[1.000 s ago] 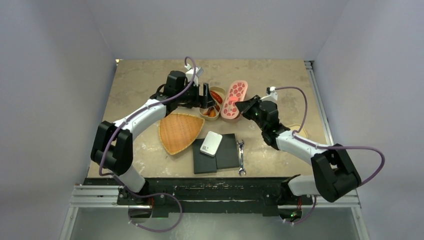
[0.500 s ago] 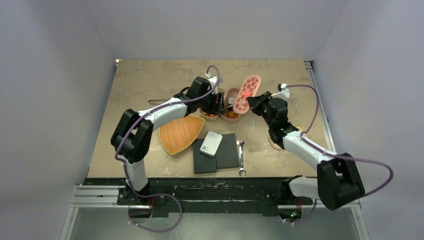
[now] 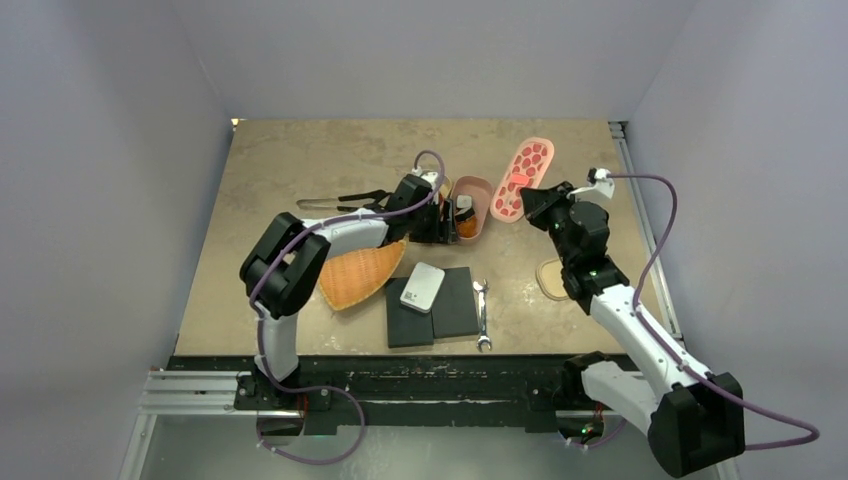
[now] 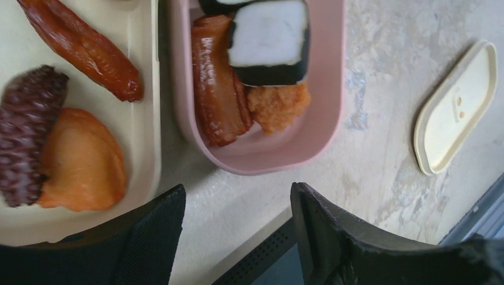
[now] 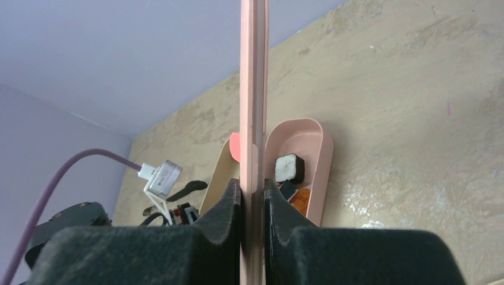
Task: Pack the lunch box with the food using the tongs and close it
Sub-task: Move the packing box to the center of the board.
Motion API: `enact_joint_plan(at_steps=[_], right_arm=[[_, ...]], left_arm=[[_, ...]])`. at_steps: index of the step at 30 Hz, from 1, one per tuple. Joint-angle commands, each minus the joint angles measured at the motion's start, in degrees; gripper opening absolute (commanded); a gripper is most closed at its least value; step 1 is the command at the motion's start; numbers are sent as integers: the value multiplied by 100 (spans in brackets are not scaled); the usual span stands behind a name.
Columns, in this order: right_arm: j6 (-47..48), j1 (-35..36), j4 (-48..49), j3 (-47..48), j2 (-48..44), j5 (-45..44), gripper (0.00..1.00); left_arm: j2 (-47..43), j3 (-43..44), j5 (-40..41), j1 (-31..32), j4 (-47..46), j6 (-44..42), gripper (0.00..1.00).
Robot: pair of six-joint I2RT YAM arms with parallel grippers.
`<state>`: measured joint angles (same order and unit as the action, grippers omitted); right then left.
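The pink lunch box [image 3: 472, 205] stands open, holding food: a black-and-white rice piece [image 4: 270, 38], a brown-red strip [image 4: 217, 83] and an orange fried bit [image 4: 278, 104]. Beside it a cream lunch box [image 4: 145, 119] holds a red sausage [image 4: 83, 50], a dark brown piece [image 4: 27, 130] and an orange piece [image 4: 80, 169]. My left gripper [image 3: 440, 222] hovers open and empty at the near ends of both boxes [image 4: 238, 199]. My right gripper [image 3: 532, 200] is shut on the pink lid [image 3: 526, 175], held tilted in the air right of the box; it is edge-on in the wrist view [image 5: 254, 89]. The tongs [image 3: 340, 202] lie left of the boxes.
A cream lid [image 3: 552, 278] lies on the table to the right. A woven fan-shaped basket [image 3: 360, 272], two black pads [image 3: 455, 305] with a white box [image 3: 422, 287] on them, and a silver wrench [image 3: 482, 315] sit in front.
My right gripper has carried the pink lid up and to the right. My left gripper has moved right along the boxes.
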<state>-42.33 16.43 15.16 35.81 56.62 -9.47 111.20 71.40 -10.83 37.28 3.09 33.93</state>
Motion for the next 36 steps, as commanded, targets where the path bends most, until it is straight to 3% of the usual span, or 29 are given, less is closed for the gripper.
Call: enact_joint_plan(at_steps=[1,9,24,29,36], right_arm=[[213,-34,-135,267,-279,57,0],[311,-35,-338,191,-453,90,0],[368,-47,-408,7,-479,259,0],[377,-45,-383,-21,-435,333,0],[348,-43,-408,-67,-521,369,0]], left_arm=[[100,-90,605,-28,-565,345,65],[-130,-209,1295,-29,-850,470,68],[-623,-740,1664,-50,-1666,969,61],[-124,-208,1557,-53,-1328,793,62],[652,884,1678,-30,-183,113,37]])
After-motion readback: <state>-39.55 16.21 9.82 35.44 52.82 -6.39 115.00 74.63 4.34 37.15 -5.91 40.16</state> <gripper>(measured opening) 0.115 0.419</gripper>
